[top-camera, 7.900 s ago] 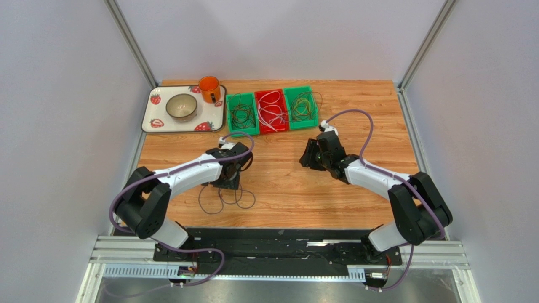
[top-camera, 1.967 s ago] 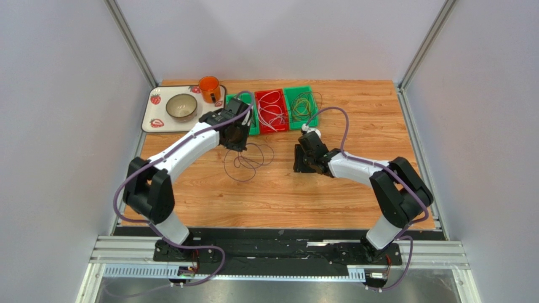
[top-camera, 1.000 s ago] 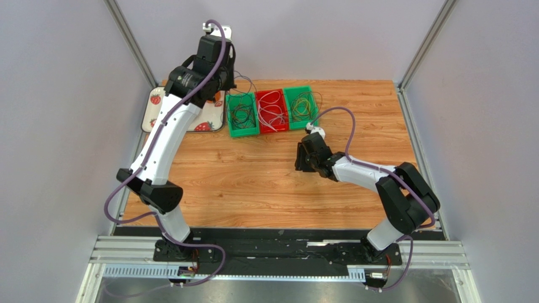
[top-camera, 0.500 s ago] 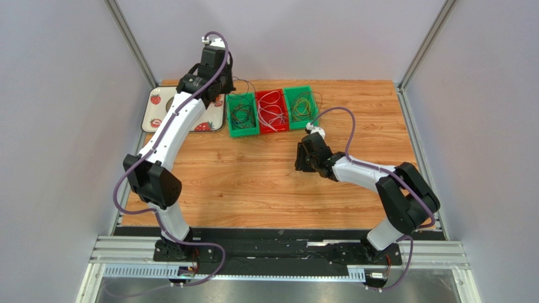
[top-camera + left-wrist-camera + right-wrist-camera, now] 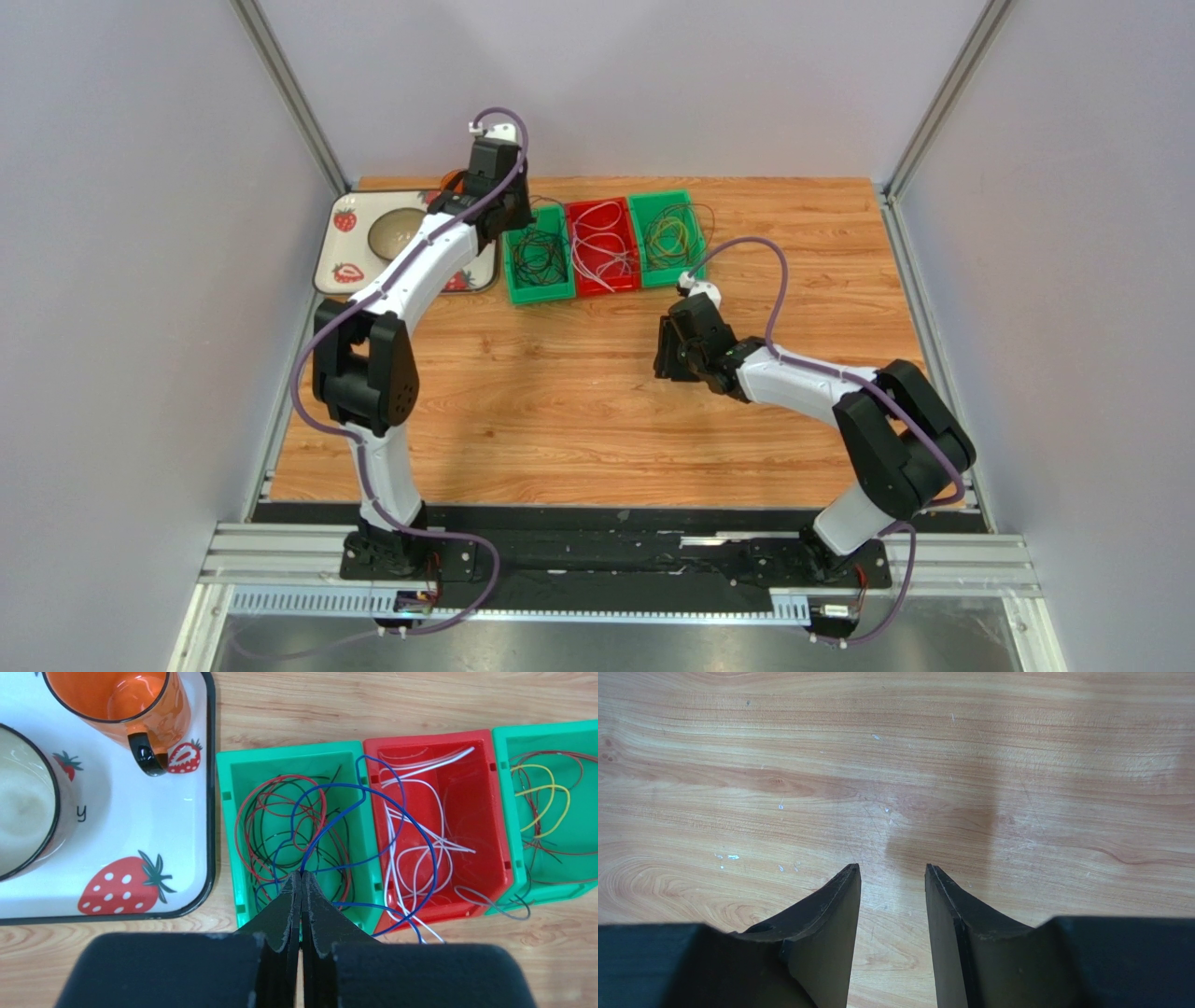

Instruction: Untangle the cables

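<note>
In the left wrist view my left gripper (image 5: 301, 875) is shut on a thin blue cable (image 5: 427, 840). It hangs just above the left green bin (image 5: 224, 833). The blue loops spread over that bin and the red bin (image 5: 491, 812). Red and black cables (image 5: 253, 805) lie coiled in the left green bin, and white cables (image 5: 414, 875) fill the red one. Yellow and red-brown cables (image 5: 554, 805) sit in the right green bin (image 5: 582, 735). My right gripper (image 5: 892, 869) stands open over bare wood at mid table (image 5: 676, 350), with nothing between its fingers.
A white strawberry tray (image 5: 140, 833) lies left of the bins, carrying an orange mug (image 5: 116, 700) and a bowl (image 5: 21, 805). A grey wire (image 5: 502, 910) trails over the front edge between the red and right green bins. Grey walls enclose the table (image 5: 561, 420).
My left arm has risen and moved back, bringing the blue cable over the left green bin. The right arm has stayed still.
</note>
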Available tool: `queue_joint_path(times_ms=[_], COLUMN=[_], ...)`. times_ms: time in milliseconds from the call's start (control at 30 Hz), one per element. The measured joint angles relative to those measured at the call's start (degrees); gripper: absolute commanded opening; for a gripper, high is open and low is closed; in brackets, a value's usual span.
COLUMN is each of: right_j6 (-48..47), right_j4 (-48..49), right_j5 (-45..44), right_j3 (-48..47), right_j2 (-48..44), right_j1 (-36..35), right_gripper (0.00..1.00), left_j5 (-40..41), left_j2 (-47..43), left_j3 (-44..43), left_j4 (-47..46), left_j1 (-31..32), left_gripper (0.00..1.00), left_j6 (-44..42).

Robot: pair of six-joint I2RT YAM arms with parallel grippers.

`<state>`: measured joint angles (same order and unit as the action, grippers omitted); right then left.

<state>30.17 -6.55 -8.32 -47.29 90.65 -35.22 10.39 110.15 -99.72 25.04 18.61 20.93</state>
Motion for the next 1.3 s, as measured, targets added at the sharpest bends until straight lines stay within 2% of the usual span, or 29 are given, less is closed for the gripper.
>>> queue_joint_path(times_ms=[200, 367, 633, 833, 933, 1133, 1300], right_j6=[0.0, 0.0, 0.0, 0.02, 0.0, 0.02, 0.0], right_j4=[-0.02, -0.02, -0.02, -0.02, -0.02, -0.04, -0.04], right_j5=[0.0, 0.0, 0.02, 0.0, 0.0, 0.0, 0.0], right_j3=[0.0, 0.0, 0.0, 0.0, 0.0, 0.0, 0.0], right_j2=[0.0, 0.0, 0.0, 0.02, 0.02, 0.02, 0.04], right_j1=[0.0, 0.0, 0.0, 0.0, 0.0, 0.0, 0.0], right_gripper=[0.43, 0.43, 0.43, 0.43, 0.43, 0.42, 0.42], left_j5=[-0.31, -0.46, -0.22, 1.44, 4.09, 7.74, 9.94], left_j2=[0.42, 3.82, 11.52, 13.44, 15.41, 22.25, 26.77], left_j3=[5.18, 5.55, 3.41, 2.38, -1.14, -12.55, -20.68], left_j4=[-5.88, -8.55, -8.24, -7.61, -5.9, -0.15, 7.32], left_j1=[-1.62, -2.23, -2.21, -2.05, -1.33, 0.44, 1.81], left_gripper=[0.0, 0.0, 0.0, 0.0, 0.15, 0.32, 0.35], left_j6=[1.55, 1.92, 1.92, 1.95, 1.49, 0.15, -0.74])
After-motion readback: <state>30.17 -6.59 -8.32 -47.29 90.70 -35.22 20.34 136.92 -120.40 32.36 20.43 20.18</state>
